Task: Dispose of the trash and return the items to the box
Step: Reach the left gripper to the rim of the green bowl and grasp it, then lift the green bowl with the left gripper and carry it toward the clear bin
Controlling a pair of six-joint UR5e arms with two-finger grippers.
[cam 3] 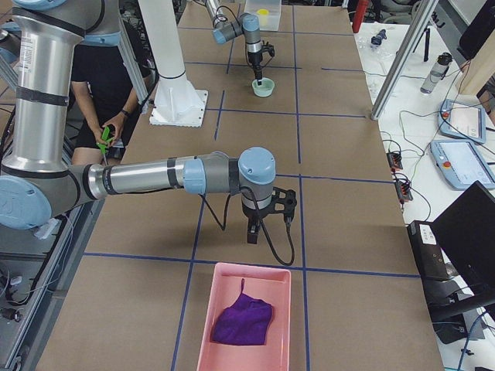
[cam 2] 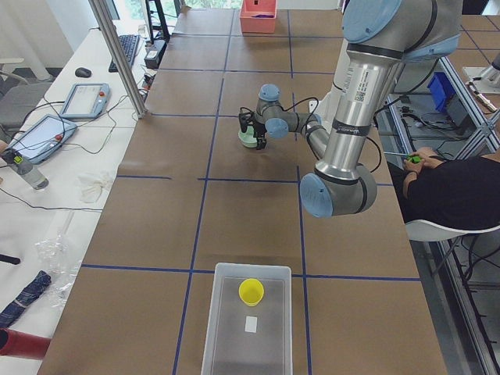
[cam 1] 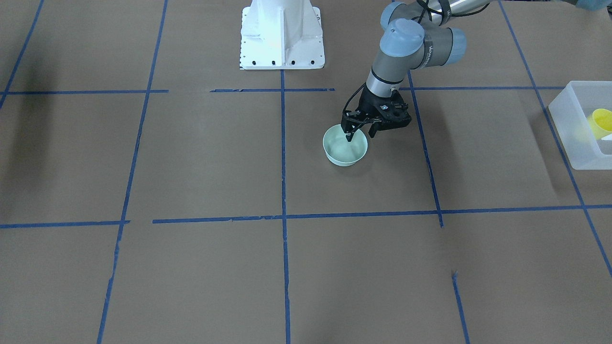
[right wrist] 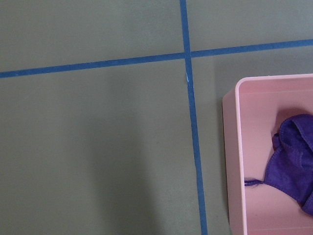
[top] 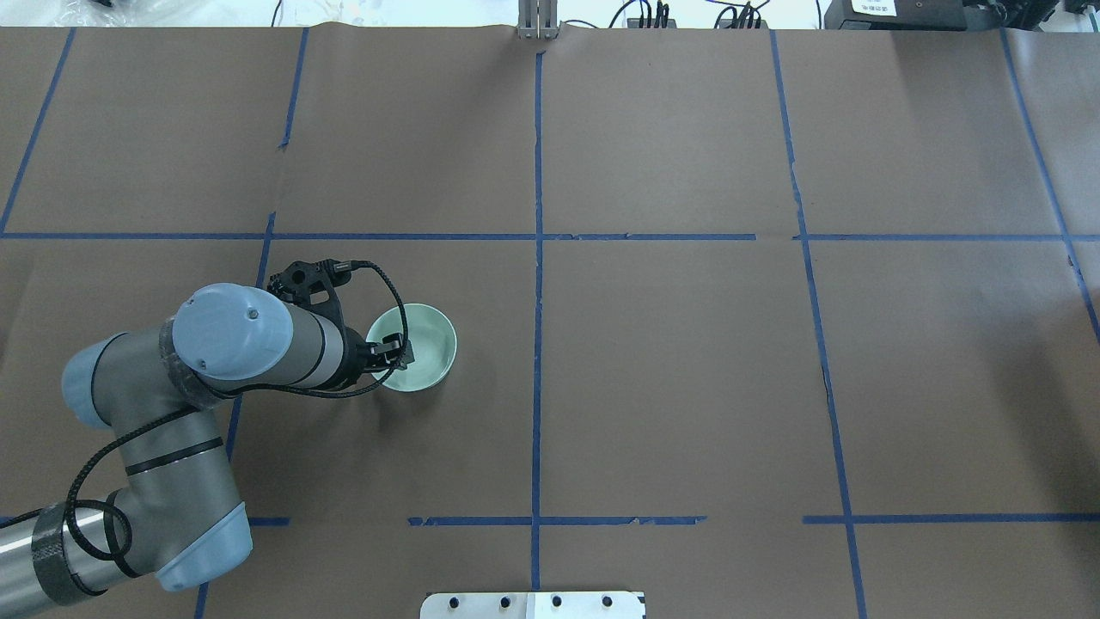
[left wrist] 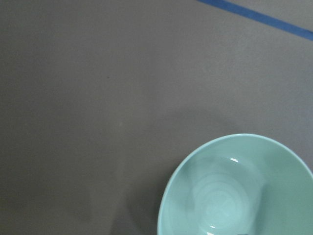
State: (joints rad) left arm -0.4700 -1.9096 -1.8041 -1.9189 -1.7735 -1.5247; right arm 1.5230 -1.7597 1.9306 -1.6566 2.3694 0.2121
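Mint-green bowl sits upright on the brown-papered table, close to the middle blue tape line. The left gripper is right down on it. Its jaws are apart: one finger dips inside the bowl, the other hangs outside, and the rim runs between them, not pinched as far as I can see. At the table's end on the robot's left, the frosted white box has the yellow cup inside it, well apart from the bowl. At the opposite end, the right arm hovers well above the table, its right gripper pointing down at the table near the pink bin. That one is wide open. A purple cloth lies crumpled in the pink bin.
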